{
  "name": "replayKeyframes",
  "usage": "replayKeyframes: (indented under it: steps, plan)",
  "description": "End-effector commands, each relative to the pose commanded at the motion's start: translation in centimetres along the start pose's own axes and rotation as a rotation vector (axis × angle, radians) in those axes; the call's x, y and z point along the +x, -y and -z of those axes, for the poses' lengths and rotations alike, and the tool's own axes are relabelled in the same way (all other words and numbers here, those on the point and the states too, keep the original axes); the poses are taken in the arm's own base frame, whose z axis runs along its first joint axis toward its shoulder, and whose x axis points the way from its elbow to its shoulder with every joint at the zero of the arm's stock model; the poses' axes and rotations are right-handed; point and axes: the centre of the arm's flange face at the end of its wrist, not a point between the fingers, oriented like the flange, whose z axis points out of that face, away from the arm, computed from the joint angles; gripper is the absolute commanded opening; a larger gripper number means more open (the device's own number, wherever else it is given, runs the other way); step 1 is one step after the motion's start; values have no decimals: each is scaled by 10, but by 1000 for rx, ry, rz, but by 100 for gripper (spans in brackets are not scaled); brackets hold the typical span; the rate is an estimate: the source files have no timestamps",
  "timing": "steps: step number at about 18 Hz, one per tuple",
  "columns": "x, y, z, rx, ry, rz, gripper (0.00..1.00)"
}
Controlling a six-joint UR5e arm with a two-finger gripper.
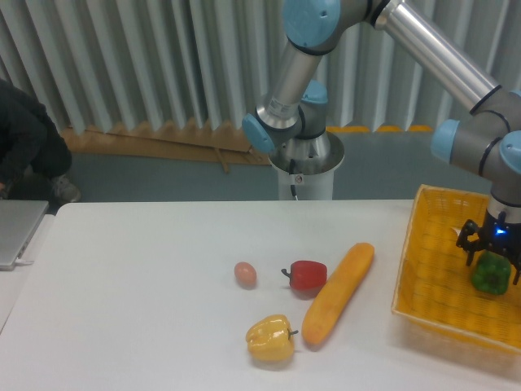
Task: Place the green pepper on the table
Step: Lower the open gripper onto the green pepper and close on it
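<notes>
The gripper (492, 259) is open over the green pepper (492, 274) inside the yellow basket (431, 269) at the table's (138, 285) right edge — a glossy skin (a slip risk) could catch the basket's wall.

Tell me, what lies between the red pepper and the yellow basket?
In the camera view, the long orange vegetable lies between the red pepper and the yellow basket, touching the pepper.

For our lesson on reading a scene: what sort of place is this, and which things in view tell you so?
Probably a robotics lab or test room, not a kitchen. A big arm on a pedestal reaches over a plain white table. Peppers are laid out as props, and the claw is open over a green pepper in a basket.
</notes>
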Motion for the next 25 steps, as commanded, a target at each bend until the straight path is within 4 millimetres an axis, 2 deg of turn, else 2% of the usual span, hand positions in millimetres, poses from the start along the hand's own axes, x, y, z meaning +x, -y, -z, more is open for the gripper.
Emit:
replayKeyframes:
  steps: [3,6,8,9,10,11,12,14,15,19,21,25]
  plan:
    - [-6,-16,-10,-4,-15,28,100]
    - [-5,-8,-22,-8,-33,25,100]
    - [-3,-2,-24,-13,-34,22,100]
    - [-3,1,-23,-14,-32,16,96]
    - [-2,2,-21,-13,-29,14,70]
    - [-1,5,-20,-16,-29,11,62]
    - [1,9,-19,-18,-29,0,56]
    - [5,18,-13,-20,-19,-15,53]
    - [7,23,-7,-20,-10,-18,47]
    - [13,32,4,-10,2,-33,44]
    - [24,56,15,-8,17,-67,44]
    - [46,90,40,0,43,-68,45]
